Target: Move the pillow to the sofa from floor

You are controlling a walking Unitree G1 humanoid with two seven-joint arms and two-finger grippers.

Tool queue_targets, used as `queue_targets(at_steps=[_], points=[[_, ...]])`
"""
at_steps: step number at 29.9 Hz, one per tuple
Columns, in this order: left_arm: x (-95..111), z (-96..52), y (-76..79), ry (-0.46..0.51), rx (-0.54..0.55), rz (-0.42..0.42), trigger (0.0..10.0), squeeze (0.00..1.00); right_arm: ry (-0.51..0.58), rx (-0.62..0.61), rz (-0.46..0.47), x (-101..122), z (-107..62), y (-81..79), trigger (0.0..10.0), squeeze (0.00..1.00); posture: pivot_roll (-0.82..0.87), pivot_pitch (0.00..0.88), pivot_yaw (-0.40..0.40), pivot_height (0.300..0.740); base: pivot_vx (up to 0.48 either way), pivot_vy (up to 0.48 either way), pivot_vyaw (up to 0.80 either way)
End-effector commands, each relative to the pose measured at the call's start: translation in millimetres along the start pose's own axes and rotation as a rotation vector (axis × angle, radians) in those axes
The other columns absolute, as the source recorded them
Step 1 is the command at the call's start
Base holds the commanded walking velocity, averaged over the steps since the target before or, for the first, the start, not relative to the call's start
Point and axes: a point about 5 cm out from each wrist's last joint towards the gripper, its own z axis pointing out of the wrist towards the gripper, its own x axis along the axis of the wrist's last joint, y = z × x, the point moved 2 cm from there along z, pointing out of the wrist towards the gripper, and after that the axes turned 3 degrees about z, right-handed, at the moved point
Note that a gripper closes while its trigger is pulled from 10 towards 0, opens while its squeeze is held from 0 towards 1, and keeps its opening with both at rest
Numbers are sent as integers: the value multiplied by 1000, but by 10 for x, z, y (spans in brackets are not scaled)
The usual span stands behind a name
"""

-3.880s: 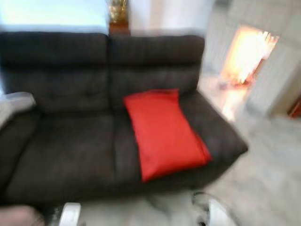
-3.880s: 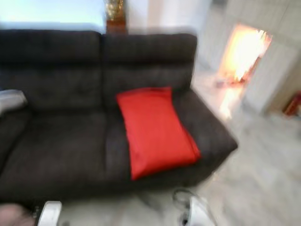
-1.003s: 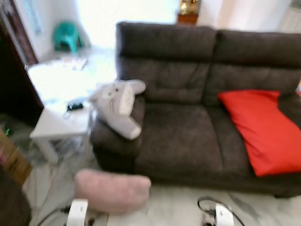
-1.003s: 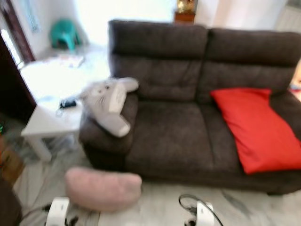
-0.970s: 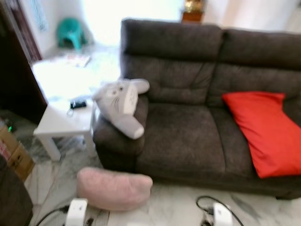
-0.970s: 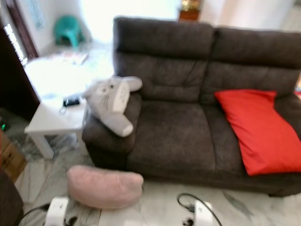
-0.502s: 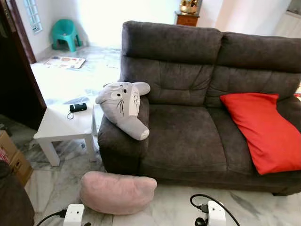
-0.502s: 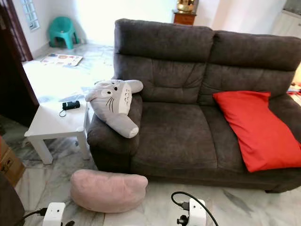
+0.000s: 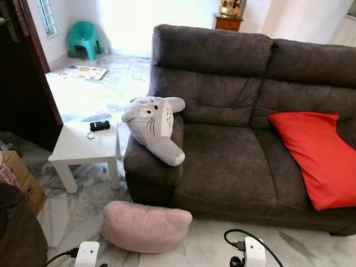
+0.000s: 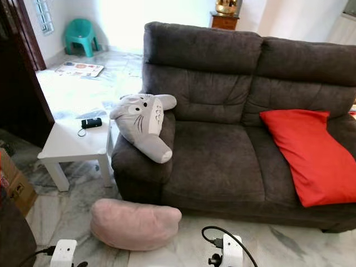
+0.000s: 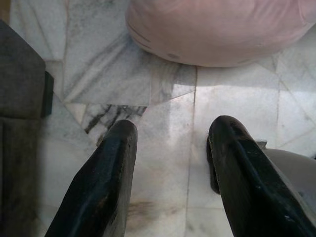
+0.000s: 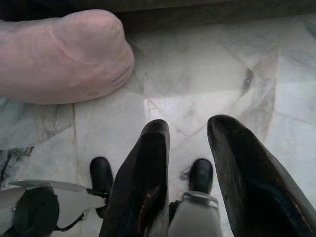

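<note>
Pillow (image 9: 146, 226) lies on the floor by the sofa (image 9: 233, 161); nothing lifted yet. Left gripper (image 11: 170, 148) and right gripper (image 12: 190, 148) hang spread, empty.

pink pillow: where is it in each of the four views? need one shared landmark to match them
Left eye view: pink pillow on the marble floor, below the sofa's armrest.
Right eye view: pink pillow, same spot, lower left of centre.
Left wrist view: pink pillow ahead of the open left gripper.
Right wrist view: its rounded end ahead of the open right gripper.
Shared landmark: the veined marble floor under the pillow.
</note>
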Motion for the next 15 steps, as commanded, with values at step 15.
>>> queue_targets(at_steps=[15], points=[[-14,2,23,-14,-11,14,10000,0,14,-2,11,47,5,13,10000,0,169,2,-71,740,0,347,0]])
